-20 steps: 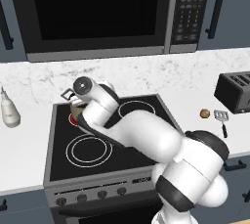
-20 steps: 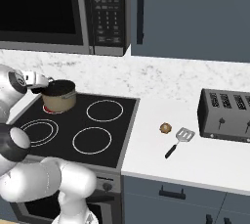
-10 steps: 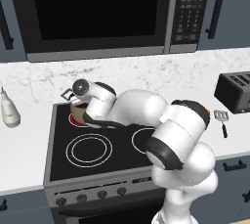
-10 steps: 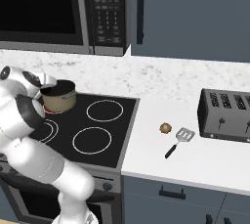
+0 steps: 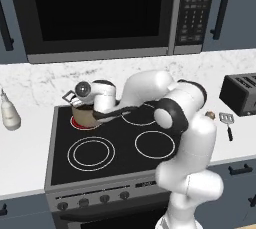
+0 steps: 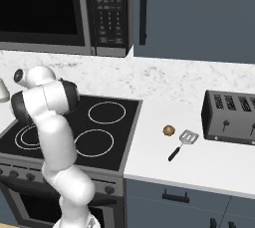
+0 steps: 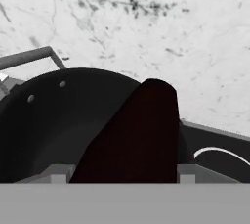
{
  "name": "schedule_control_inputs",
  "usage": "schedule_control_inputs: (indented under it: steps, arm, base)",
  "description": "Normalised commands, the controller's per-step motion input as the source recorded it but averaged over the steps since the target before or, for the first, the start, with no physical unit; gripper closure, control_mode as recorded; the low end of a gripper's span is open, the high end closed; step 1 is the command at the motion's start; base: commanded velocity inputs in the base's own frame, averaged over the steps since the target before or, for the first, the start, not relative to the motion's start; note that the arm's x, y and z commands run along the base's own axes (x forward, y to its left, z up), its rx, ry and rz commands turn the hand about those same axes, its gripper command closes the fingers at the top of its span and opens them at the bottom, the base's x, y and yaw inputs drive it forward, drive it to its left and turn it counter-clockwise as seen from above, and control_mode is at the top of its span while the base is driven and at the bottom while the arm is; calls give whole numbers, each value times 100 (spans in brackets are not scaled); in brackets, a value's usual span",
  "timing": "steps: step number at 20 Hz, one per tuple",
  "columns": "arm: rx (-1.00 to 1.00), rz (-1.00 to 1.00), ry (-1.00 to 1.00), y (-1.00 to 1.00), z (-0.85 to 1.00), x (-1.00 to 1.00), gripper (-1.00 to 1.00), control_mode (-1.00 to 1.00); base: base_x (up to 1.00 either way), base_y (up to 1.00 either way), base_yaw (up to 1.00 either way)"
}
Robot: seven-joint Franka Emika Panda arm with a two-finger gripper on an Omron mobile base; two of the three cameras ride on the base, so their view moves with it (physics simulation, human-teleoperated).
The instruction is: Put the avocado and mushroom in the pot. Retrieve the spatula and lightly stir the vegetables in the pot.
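Observation:
The tan pot (image 5: 81, 117) stands on the stove's back left burner. My gripper (image 5: 93, 111) hangs at its right rim, tilted into the pot. In the hand view the gripper (image 7: 123, 174) is shut on the dark avocado (image 7: 139, 135), held over the pot's black inside (image 7: 53, 120); one grey loop handle (image 7: 29, 56) shows behind. The brown mushroom (image 5: 210, 116) (image 6: 169, 131) lies on the counter right of the stove. The spatula (image 5: 227, 122) (image 6: 182, 142) lies just beside it, slotted head toward the toaster.
A black toaster (image 5: 241, 93) (image 6: 230, 117) stands at the right of the counter. A white bottle (image 5: 9, 115) stands left of the black stove (image 5: 115, 158). The microwave (image 5: 95, 13) hangs above. My arm's elbow arches over the back burners.
The arm's elbow has swung up and to the right while the hand stayed at the pot with the avocado. In the right base view the arm now hides the pot.

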Motion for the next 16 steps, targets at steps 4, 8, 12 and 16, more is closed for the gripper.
schedule_control_inputs:
  steps: [4,8,12,16]
  arm:
    - [-2,-4,3,18,-25,25,100,-100]
    - [-2,-7,3,8,-14,31,100,-100]
    - [0,-9,5,0,-1,51,100,-100]
    - [0,-8,10,0,-2,45,100,-100]
  base:
    - [0,0,0]
    - [0,0,0]
    - [0,0,0]
    - [0,0,0]
